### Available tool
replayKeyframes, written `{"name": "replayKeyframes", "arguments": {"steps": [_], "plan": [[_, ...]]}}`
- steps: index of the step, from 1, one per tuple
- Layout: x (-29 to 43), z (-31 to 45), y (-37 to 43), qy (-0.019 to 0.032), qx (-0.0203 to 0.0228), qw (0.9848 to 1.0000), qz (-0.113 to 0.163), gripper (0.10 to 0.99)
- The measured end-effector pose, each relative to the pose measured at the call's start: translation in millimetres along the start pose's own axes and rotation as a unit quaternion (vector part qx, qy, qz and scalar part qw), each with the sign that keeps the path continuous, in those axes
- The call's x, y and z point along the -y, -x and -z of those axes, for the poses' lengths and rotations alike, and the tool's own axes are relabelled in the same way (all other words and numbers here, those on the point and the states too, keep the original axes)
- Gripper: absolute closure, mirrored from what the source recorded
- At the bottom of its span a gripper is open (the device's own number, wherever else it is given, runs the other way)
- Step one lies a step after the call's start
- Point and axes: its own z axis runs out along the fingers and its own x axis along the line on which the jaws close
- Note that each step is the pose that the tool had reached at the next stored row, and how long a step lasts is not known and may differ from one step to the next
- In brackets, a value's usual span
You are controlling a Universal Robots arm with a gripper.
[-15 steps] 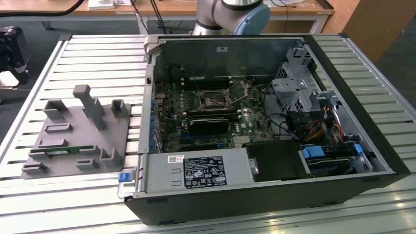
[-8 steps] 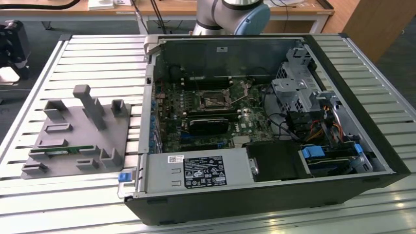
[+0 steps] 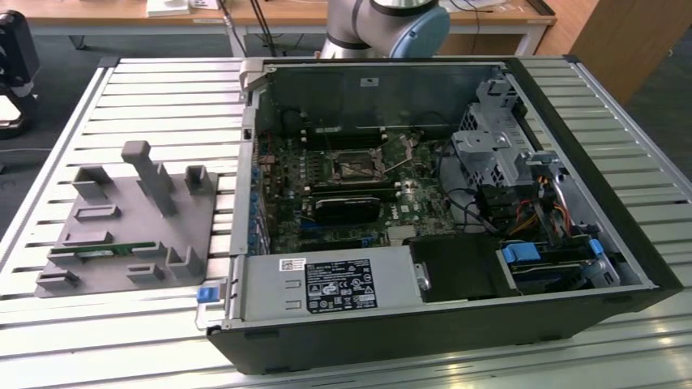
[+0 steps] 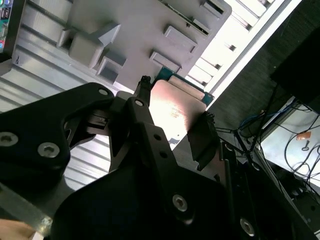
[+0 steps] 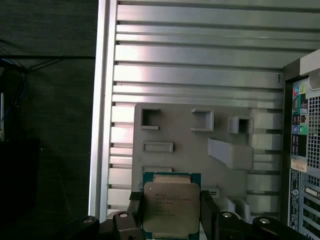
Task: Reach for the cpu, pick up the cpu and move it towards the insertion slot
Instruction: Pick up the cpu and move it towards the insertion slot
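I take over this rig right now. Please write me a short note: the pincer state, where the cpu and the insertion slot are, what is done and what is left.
Pincer: shut on the cpu, with a finger on each of two opposite edges, in both wrist views.
Cpu: held up above the grey fixture plate, beside the open computer case.
Insertion slot: on the board inside the case.
Done: the reach and the pick-up.
Left: the cpu is not yet at the slot; it is over the plate, outside the case.

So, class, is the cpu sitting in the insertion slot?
No, in the first wrist view the gripper clamps the cpu above the grey fixture plate.
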Motion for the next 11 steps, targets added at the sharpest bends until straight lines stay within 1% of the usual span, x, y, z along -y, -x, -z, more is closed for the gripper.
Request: {"name": "replayKeyframes", "arguments": {"steps": [3,8,11], "plan": [[0.0,1.7,3.1,0.0001,0.0,1.0,0.0,0.541],[0.2,3.9,12.4,0.0005,0.0001,1.0,0.0,0.541],[0.3,4.5,16.6,0.0006,0.0001,1.0,0.0,0.541]]}}
